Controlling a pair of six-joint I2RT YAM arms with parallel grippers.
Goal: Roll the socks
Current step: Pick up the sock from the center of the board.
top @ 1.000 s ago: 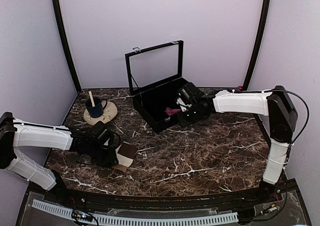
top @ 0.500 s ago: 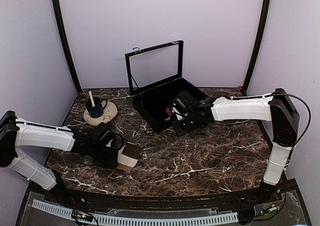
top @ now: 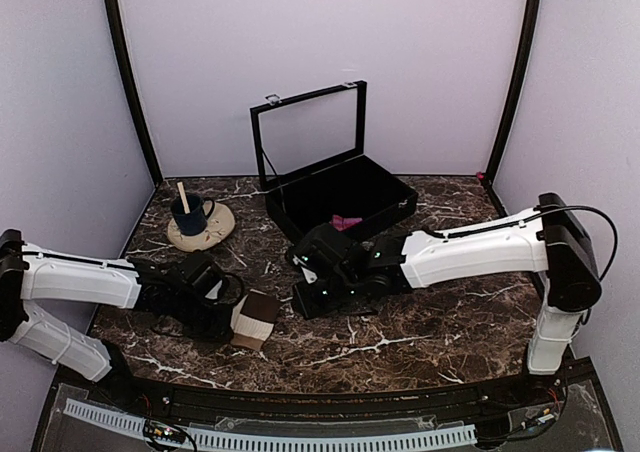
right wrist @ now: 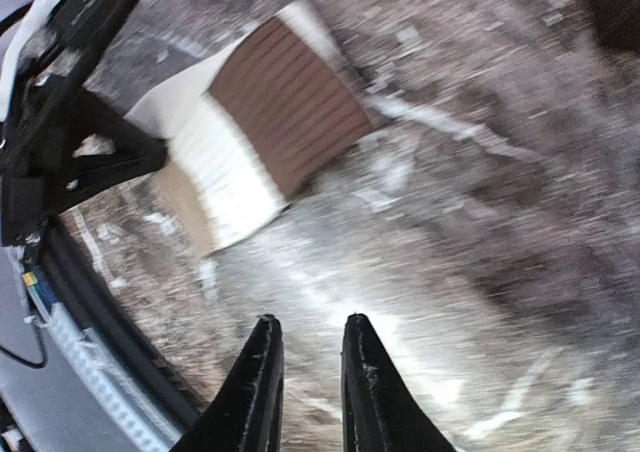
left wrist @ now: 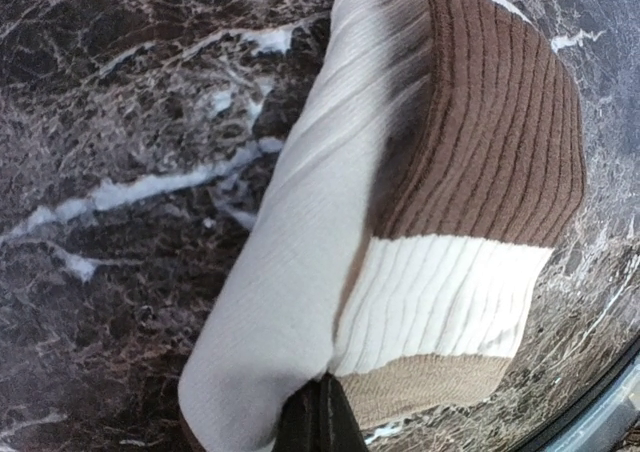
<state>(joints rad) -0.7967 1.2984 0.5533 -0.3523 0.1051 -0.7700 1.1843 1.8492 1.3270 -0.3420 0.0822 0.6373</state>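
Pinching the lower edge of the cream sock (left wrist: 400, 222), the left claw (left wrist: 320, 422) shows in the left wrist view as dark fingertips pressed together at the bottom of the frame. The cloth folds over them. This sock is a thick folded bundle with a wide brown band at the upper right, a cream stripe below it and a tan strip at its lowest edge. It rests on the dark marbled bench (left wrist: 120, 172).

From the overhead camera the cream sock (top: 256, 318) lies in the lower left of the bench (top: 440, 322). The left claw (top: 232, 317) touches its left side. The right claw (top: 300, 297) sits just to the right of the bundle, near it but apart from it.

The right wrist view is blurred. The right claw (right wrist: 310, 332) points up from the bottom edge, its two fingers set close with a narrow gap and nothing between them. The cream sock (right wrist: 255, 132) lies beyond the tips, toward the upper left, with the left claw (right wrist: 120, 157) at its left side.

The pink sock (top: 346, 222) shows as a small magenta patch inside the black case (top: 405, 204), near the frame's middle. The lid of the case stands open. A dark blue cup (top: 188, 214) stands on a beige saucer (top: 215, 234) at centre left.
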